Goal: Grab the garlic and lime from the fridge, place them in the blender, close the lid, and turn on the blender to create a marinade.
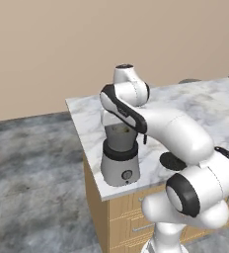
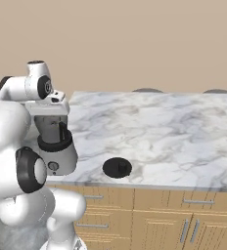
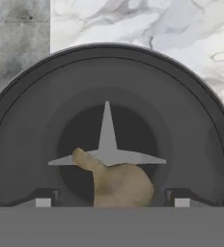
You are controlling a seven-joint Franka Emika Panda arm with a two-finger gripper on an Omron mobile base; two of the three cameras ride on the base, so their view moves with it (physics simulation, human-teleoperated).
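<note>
Released, end effector (image 3: 109, 202) is hovering over the dark grey blender jar (image 3: 27, 125); pale tan garlic bulb (image 3: 119, 185) is lying on the blades. Withdrawing carelessly risks clipping the rim, toppling the jar off the marble counter (image 2: 174, 132).

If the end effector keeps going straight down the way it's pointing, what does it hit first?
Probably the garlic, lying inside the blender jar on the blade. The end effector points straight into the open jar; how deep the bulb sits is unclear.
</note>
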